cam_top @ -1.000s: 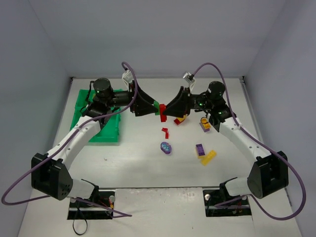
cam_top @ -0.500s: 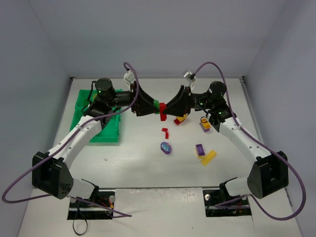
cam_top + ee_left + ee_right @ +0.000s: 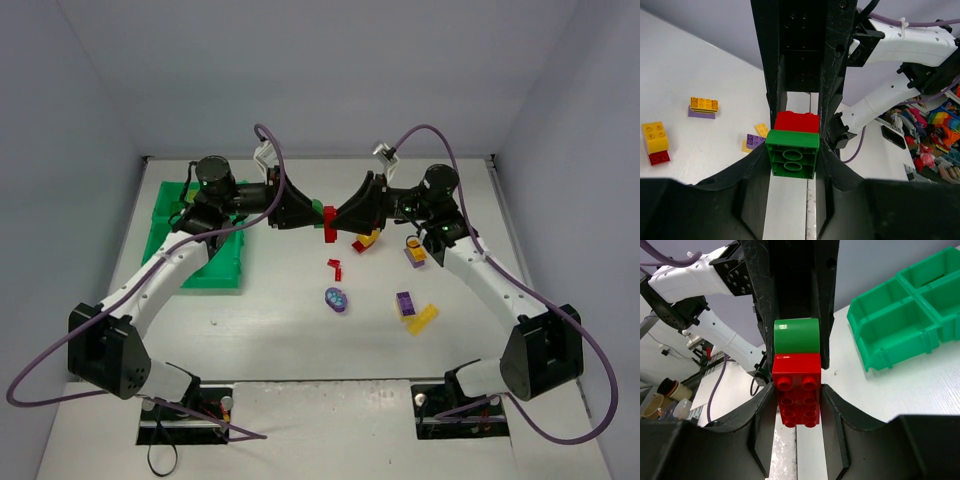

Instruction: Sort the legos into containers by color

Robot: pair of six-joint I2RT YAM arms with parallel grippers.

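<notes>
While the white table [image 3: 270, 350] carries the green tray [image 3: 222, 272] of four compartments at its far left, the left gripper [image 3: 310, 213] and right gripper [image 3: 342, 220] meet above its middle. The left is clamped on a green brick [image 3: 792, 160], the right on a red brick [image 3: 797, 395] joined to it, both held above the table. Nearer the arm bases lie a purple oval piece [image 3: 337, 299] and a small red piece [image 3: 335, 267], apart.

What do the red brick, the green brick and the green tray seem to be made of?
Red brick: probably hard plastic, glossy; its moulded round studs catch the light. Green brick: likely the same; smooth, with moulded tubes underneath. Tray: seems to be moulded plastic, slightly shiny, with thin even walls.
</notes>
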